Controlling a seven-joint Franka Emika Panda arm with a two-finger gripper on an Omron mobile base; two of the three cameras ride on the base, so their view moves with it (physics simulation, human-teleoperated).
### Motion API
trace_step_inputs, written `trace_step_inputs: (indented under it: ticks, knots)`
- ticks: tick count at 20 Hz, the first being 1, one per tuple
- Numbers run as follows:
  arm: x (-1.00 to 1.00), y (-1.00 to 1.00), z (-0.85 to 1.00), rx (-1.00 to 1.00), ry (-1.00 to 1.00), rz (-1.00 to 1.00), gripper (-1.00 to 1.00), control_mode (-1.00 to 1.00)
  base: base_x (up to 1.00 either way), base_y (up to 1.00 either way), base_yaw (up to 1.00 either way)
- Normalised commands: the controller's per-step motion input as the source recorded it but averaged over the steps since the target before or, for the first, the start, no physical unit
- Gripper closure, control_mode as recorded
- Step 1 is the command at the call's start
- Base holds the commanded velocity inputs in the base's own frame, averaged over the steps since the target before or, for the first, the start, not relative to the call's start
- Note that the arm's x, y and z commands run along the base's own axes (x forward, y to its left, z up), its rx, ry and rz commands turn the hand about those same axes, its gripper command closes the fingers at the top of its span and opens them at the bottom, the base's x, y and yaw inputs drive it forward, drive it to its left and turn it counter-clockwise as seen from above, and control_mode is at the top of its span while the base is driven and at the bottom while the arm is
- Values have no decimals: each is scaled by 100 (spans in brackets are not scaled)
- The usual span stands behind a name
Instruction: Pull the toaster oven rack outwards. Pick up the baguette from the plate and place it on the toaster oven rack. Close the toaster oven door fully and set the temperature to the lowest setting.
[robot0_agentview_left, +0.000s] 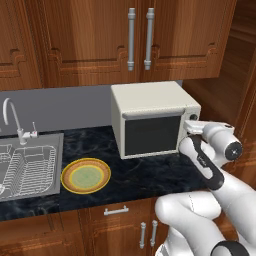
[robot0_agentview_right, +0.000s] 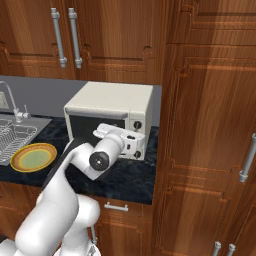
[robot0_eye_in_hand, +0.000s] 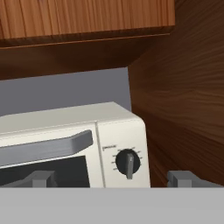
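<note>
Kitchen, wooden cabinets (robot0_agentview_left: 100, 35), sink (robot0_agentview_left: 30, 165), dark stone counter (robot0_agentview_left: 145, 175), toaster oven (robot0_agentview_left: 150, 120)

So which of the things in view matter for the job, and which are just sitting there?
Job:
toaster oven
toaster oven door, shut
top knob
plate, bare
end effector, open

Lying about:
sink
dish rack
faucet
wall cabinets
</note>
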Motion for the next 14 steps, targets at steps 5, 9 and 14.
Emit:
trace_step_inputs:
  ticks: [5,9,14]
  knots:
    - [0,-14,0,0,-1,0,-100,-100,0,0,0]
    - [0,-8,-2,0,0,0,-100,-100,0,0,0]
    - [7,0,-2,0,0,0,-100,-100,0,0,0]
